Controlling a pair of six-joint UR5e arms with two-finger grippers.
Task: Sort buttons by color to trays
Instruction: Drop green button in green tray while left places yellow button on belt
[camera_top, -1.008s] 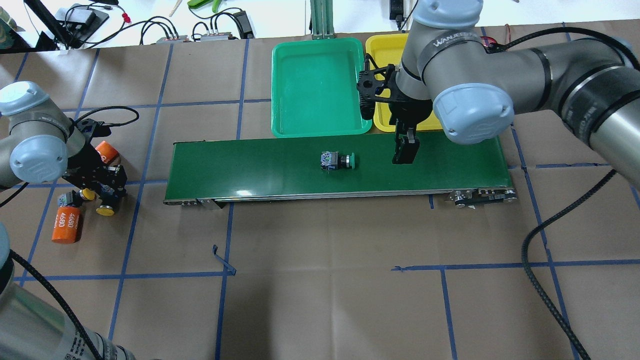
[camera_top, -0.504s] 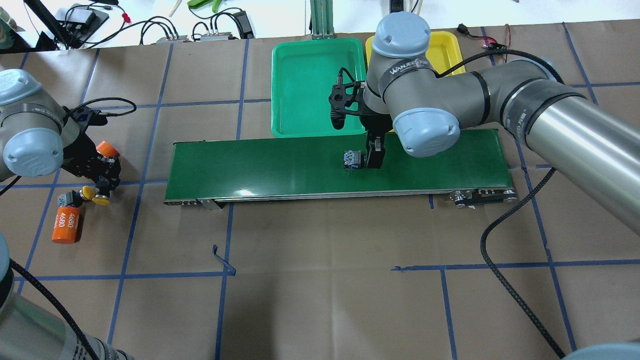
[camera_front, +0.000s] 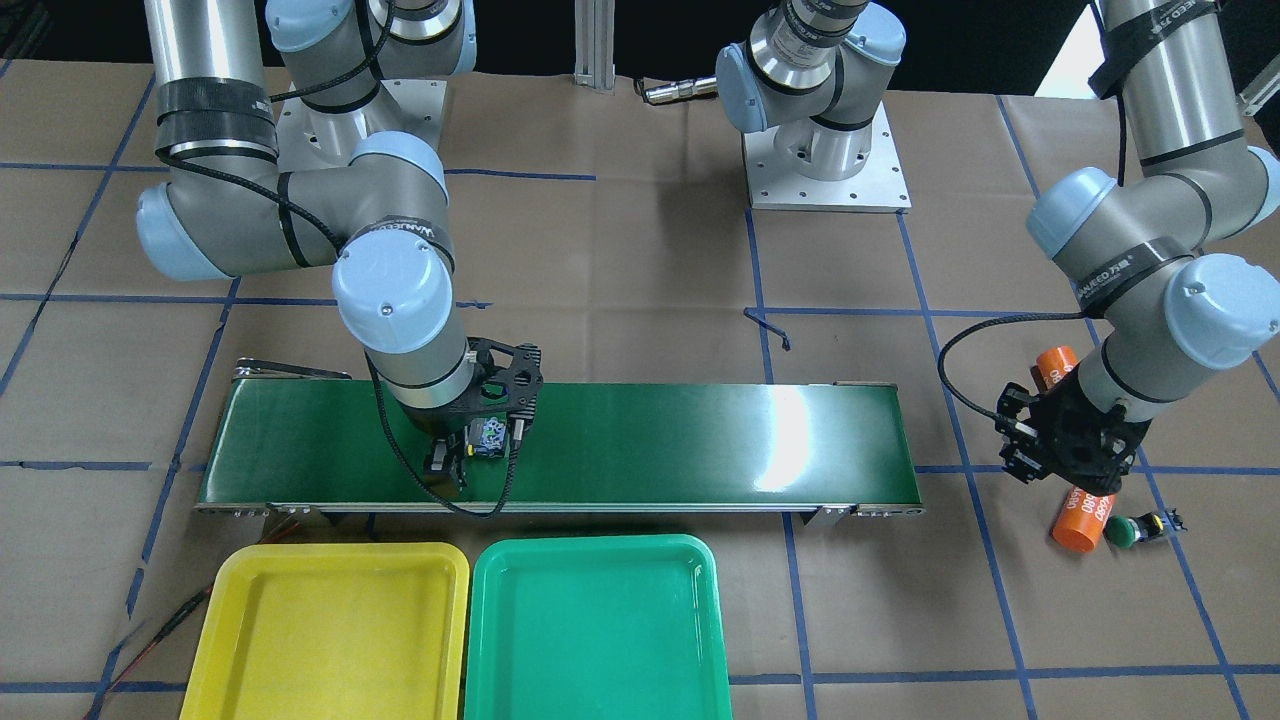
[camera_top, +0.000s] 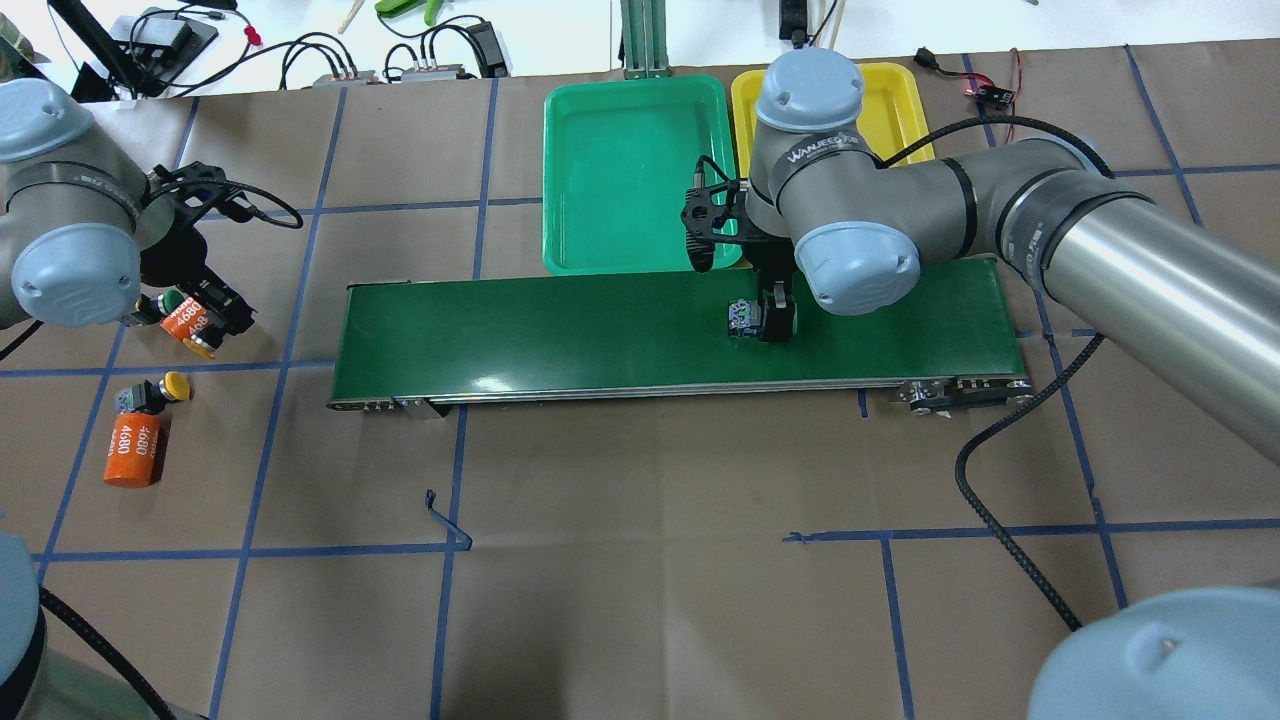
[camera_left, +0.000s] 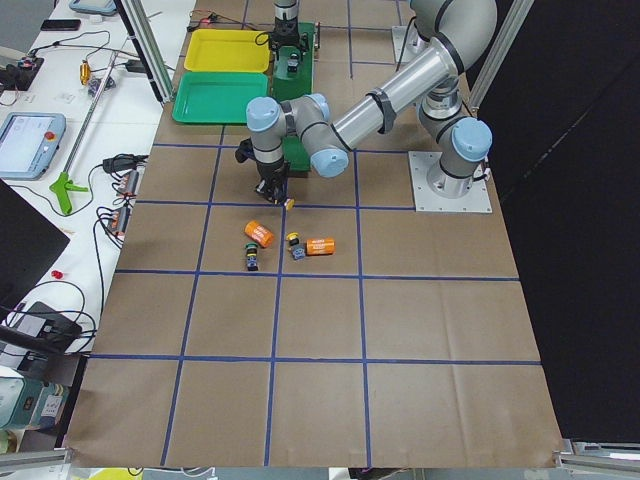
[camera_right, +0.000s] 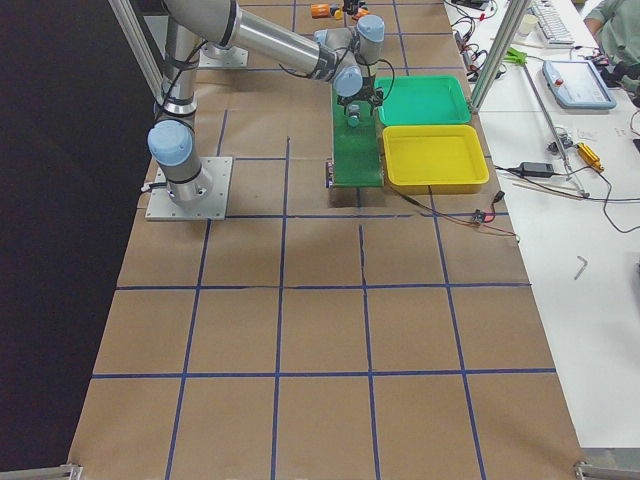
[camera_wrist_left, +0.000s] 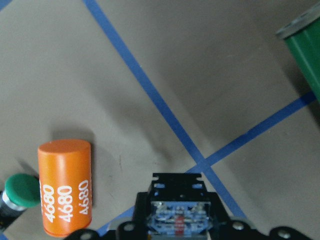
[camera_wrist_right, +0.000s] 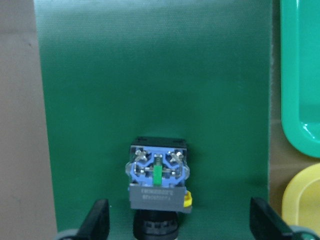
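Note:
A button (camera_top: 742, 320) lies on its side on the conveyor belt (camera_top: 550, 330); its cap is hidden under my right gripper (camera_top: 777, 318). In the right wrist view the button (camera_wrist_right: 157, 177) lies between the gripper's wide-apart fingers (camera_wrist_right: 97, 220), untouched. My left gripper (camera_top: 208, 335) is shut on a yellow button (camera_wrist_left: 177, 222) above the paper, beside a green button (camera_top: 170, 300). Another yellow button (camera_top: 165, 388) lies nearer. The green tray (camera_top: 620, 170) and yellow tray (camera_top: 900, 100) stand behind the belt, both holding nothing.
An orange 4680 cylinder (camera_top: 186, 318) lies against the green button, under my left gripper. A second cylinder (camera_top: 133, 450) lies by the loose yellow button. Cables and tools lie on the white bench beyond the table's far edge.
The button on the belt has travelled right. My right gripper swung left to it and then followed it right. My left gripper lifted a yellow button and carried it away from the robot, toward the green button.

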